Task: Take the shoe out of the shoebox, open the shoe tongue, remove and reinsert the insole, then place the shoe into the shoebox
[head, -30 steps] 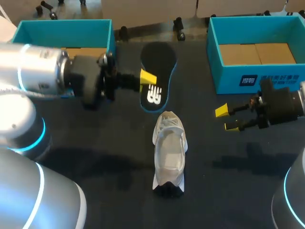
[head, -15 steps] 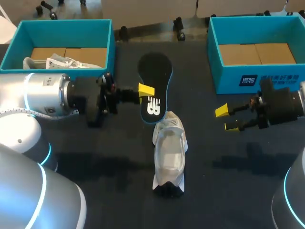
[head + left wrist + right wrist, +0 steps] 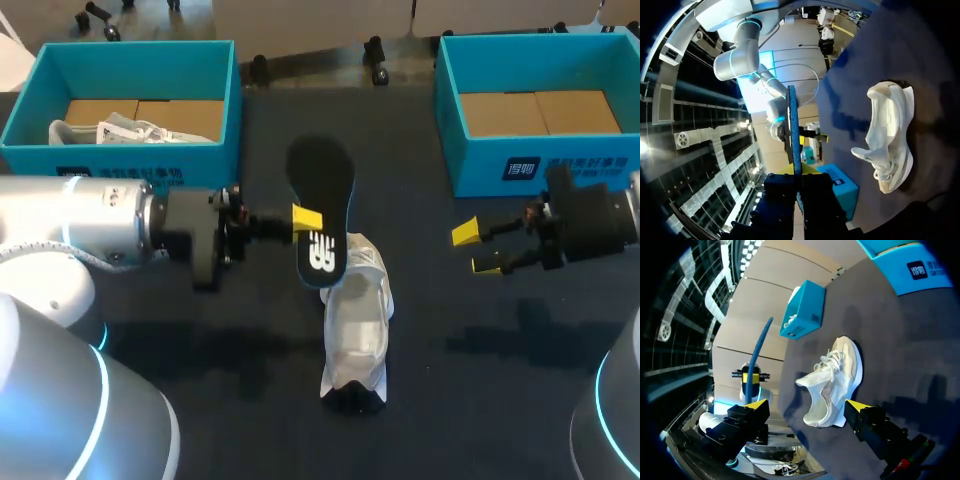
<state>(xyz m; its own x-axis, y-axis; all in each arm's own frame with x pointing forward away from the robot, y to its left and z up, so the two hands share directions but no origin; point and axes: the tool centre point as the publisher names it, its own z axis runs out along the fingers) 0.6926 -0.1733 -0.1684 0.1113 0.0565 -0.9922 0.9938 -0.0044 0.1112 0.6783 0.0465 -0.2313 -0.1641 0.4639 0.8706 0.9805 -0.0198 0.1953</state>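
Note:
A white shoe [image 3: 355,320] lies in the middle of the dark table, toe toward the far side, heel toward me. My left gripper [image 3: 307,218] comes in from the left, shut on the edge of a black insole [image 3: 322,190] held in the air. The insole's near end hangs over the shoe's laced toe end. In the left wrist view the insole [image 3: 793,130] stands edge-on between the fingers of my left gripper [image 3: 799,173], with the shoe [image 3: 890,135] off to one side. My right gripper [image 3: 475,250] stands open right of the shoe, which [image 3: 832,380] lies ahead of its spread fingers [image 3: 807,407].
A teal shoebox [image 3: 130,60] at the back left holds another white shoe [image 3: 120,130]. A second teal shoebox [image 3: 450,110] at the back right shows only its cardboard floor. Bare dark table lies in front of the shoe.
My left arm has come down and carried the insole closer to the shoe, so its end now overlaps the shoe's toe. The right arm has stayed still.

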